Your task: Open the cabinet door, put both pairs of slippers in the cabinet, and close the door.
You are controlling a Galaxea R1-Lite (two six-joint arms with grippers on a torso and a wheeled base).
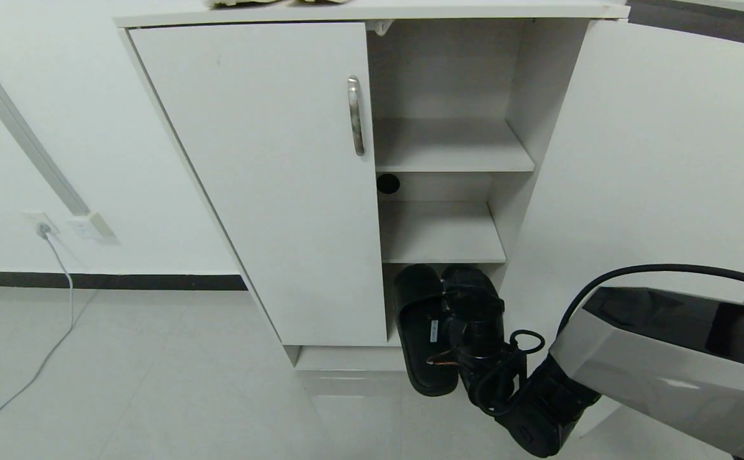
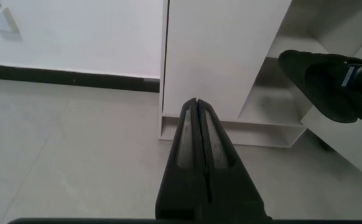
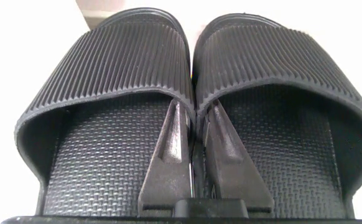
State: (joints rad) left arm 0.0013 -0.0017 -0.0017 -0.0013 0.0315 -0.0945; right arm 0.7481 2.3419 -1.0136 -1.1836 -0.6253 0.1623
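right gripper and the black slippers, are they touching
Touching. The right wrist view shows the right gripper, its fingers clamped on the adjoining inner edges of the black slippers.

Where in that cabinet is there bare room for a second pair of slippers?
The upper shelf and the middle shelf, both between the closed left door and the cabinet's right wall, are bare. The bottom compartment looks bare too: the black slippers are in the air in front of it, held by the right gripper.
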